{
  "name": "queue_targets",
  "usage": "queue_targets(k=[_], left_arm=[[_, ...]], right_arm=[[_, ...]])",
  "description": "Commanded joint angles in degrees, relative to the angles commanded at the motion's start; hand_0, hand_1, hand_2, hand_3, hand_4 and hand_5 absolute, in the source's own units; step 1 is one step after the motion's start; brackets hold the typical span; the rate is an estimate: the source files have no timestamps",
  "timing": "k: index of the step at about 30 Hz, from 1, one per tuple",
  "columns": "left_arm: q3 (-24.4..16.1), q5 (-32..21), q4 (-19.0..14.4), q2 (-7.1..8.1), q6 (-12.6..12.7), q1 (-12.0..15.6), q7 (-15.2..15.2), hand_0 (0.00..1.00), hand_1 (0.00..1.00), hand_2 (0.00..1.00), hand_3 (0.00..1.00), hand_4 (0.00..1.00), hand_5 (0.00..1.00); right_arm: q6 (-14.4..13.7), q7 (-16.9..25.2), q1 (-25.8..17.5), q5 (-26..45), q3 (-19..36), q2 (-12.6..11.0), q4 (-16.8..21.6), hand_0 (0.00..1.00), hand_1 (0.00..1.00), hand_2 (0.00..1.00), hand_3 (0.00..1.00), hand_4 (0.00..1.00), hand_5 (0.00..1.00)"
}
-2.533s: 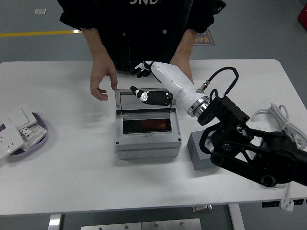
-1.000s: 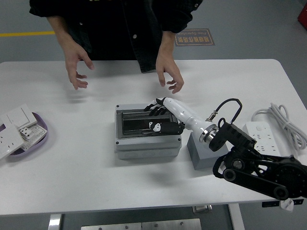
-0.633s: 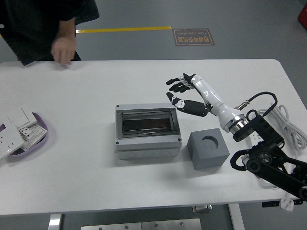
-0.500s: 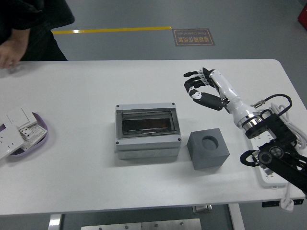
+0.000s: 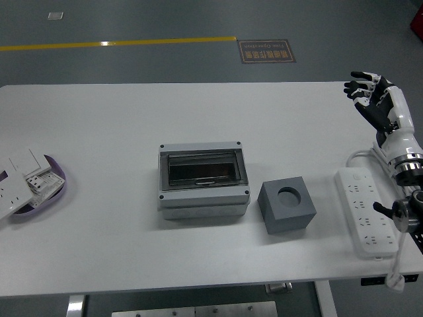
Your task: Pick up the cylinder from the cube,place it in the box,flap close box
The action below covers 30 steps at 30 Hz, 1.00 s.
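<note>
Box (image 5: 203, 179) at table (image 5: 119, 119) centre, lid flap down over dark window | cylinder not visible, inside cannot be told | cube (image 5: 286, 205) just right of box, round socket bare | right hand (image 5: 374, 99) raised at right edge, fingers loosely spread, holding nothing | power strip (image 5: 365, 211) below hand | switches on purple plate (image 5: 26, 179) far left.

The place looked like a robotics lab or an industrial test floor. The white table (image 5: 198, 257) stood on a grey sealed floor (image 5: 165, 20) crossed by a yellow marking line (image 5: 119, 44), with a dark floor sign (image 5: 268, 50) just beyond the table's far edge. Electrical hardware lay on the top: a grey enclosure box (image 5: 203, 181) with a clear flap near the middle, a white power strip (image 5: 365, 211) by the right edge, and wall switch plates (image 5: 20, 178) heaped on a purple dish (image 5: 58, 173) at the left edge.
</note>
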Motion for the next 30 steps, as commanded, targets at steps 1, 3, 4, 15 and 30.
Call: queue_targets(k=[1, 3, 4, 15, 30], left_arm=[[-0.09, 0.03, 0.00, -0.02, 0.01, 0.07, -0.02, 0.598, 0.622, 0.615, 0.634, 0.680, 0.216], [-0.21, 0.10, -0.01, -0.14, 0.02, 0.30, 0.01, 0.598, 0.622, 0.615, 0.634, 0.680, 0.216], [-0.24, 0.12, 0.00, -0.20, 0.03, 0.40, 0.02, 0.598, 0.622, 0.615, 0.634, 0.680, 0.216], [0.08, -0.02, -0.03, -1.06, 0.04, 1.15, 0.09, 0.598, 0.622, 0.615, 0.633, 0.678, 0.216], [0.62, -0.55, -0.01, -1.30, -0.14, 2.25, 0.07, 0.598, 0.622, 0.615, 0.632, 0.678, 0.216]], right_arm=[[-0.09, 0.15, 0.04, 0.15, 0.14, 0.08, 0.00, 0.744, 0.678, 0.661, 0.671, 0.634, 0.323], [-0.36, 0.58, 0.13, 0.50, 0.33, 0.17, 0.10, 0.747, 0.678, 0.654, 0.661, 0.636, 0.323], [-0.47, 0.76, 0.13, 0.67, 0.37, 0.17, 0.17, 0.747, 0.678, 0.654, 0.661, 0.636, 0.323], [-1.57, 2.69, -0.74, 2.49, 1.25, 0.54, 1.12, 0.738, 0.668, 0.643, 0.653, 0.635, 0.321], [-2.50, 4.04, -3.49, 2.87, 3.80, 1.60, 2.56, 0.728, 0.657, 0.634, 0.651, 0.668, 0.349]])
